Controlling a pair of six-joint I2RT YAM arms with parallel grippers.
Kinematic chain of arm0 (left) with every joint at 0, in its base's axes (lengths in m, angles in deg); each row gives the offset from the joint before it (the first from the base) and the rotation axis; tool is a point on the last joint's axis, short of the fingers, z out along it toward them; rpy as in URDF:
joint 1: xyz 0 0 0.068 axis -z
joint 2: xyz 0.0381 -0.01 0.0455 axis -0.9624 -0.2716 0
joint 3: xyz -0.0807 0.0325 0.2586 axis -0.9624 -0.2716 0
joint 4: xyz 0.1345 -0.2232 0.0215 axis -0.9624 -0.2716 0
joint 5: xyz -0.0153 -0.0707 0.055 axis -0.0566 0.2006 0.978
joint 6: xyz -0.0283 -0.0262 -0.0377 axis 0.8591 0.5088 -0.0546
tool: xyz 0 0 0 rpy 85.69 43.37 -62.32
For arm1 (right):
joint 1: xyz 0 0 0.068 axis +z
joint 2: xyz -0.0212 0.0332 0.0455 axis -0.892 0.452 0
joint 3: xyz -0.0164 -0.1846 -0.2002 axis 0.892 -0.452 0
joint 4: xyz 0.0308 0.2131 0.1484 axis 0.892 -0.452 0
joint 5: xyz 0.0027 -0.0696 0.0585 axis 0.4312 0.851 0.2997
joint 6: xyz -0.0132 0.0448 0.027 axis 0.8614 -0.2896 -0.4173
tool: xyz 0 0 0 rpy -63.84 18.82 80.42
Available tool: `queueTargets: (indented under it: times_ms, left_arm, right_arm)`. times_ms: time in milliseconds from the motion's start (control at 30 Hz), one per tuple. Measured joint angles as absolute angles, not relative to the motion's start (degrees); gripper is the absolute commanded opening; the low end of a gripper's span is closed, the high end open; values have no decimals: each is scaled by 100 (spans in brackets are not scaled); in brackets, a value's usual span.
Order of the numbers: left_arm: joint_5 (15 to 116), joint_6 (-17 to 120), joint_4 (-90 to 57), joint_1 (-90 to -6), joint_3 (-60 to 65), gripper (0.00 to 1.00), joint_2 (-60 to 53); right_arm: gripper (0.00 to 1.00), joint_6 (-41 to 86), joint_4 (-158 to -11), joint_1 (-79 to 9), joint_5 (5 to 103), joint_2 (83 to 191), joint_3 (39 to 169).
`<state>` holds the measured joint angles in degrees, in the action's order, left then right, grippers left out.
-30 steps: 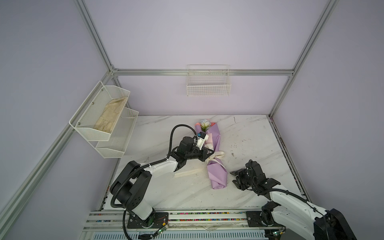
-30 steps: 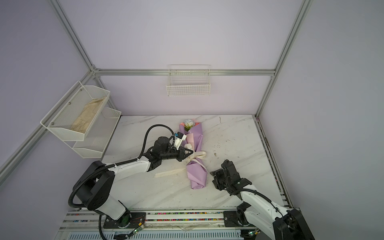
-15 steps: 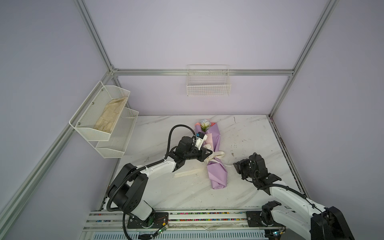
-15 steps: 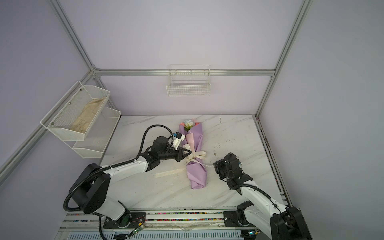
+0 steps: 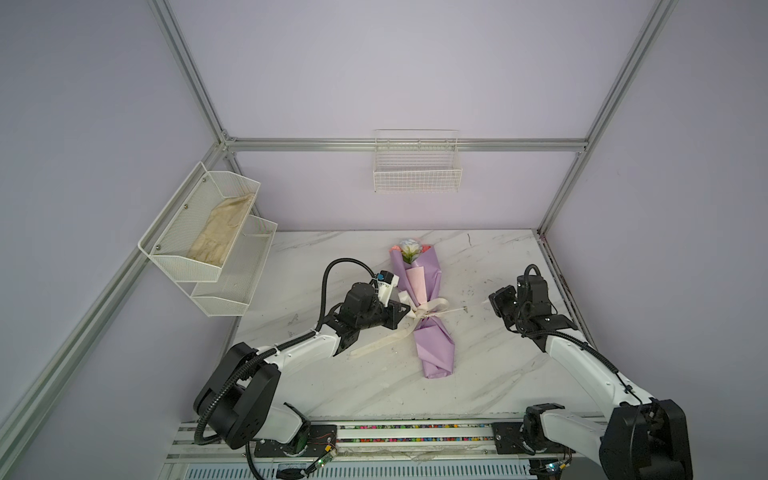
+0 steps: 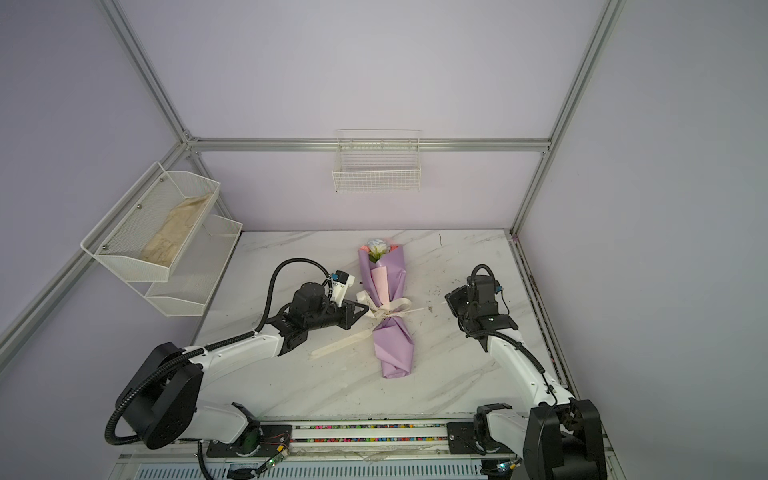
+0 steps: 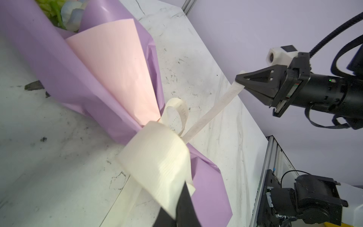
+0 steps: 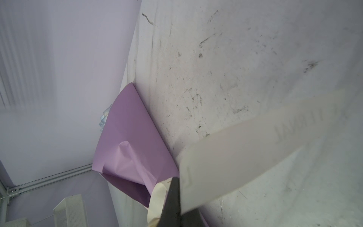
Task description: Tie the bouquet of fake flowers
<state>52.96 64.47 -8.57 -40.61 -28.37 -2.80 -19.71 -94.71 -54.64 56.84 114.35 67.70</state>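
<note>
Cream ribbon circles the bouquet, which lies between the claws, blooms far; left claw pinches a loop, right claw pinches the taut tail; uneven pulling could drag the bouquet sideways, or the tail might slip free.

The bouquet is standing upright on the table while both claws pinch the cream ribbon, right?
No, the bouquet lies flat on the table, as both top views show. The left gripper and right gripper do each pinch the cream ribbon.
</note>
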Motion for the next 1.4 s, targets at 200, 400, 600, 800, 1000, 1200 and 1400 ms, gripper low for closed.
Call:
queueTargets:
  times_ms: [200, 400, 600, 800, 1000, 1200, 1400]
  left_arm:
    - [5499, 6610, -846, -4085, -3132, 3, -144]
    - [5718, 6822, -864, -4090, -3348, 33, -149]
    - [6026, 7024, -1012, -4109, -3757, 48, 7]
    - [6857, 6971, -1548, -4118, -4200, 58, 1526]
    - [7038, 6062, -1320, -4157, -4146, 58, 2186]
    - [5855, 4678, -2182, -4144, -2207, 54, 92]
    - [5445, 3697, -2885, -3954, -338, 50, -1578]
  right_arm:
    - [0, -1385, -9770, -5479, 5846, 11310, 6810]
    - [0, -1050, -9982, -5479, 5754, 11410, 6805]
    - [0, -535, -9899, -5479, 5199, 11607, 6808]
    - [0, -143, -9833, -5479, 4906, 11588, 6810]
    - [0, 93, -9816, -5479, 4720, 11452, 6849]
    - [0, 158, -9755, -5479, 4609, 11345, 6884]
    - [0, 156, -9713, -5479, 4528, 11347, 6886]
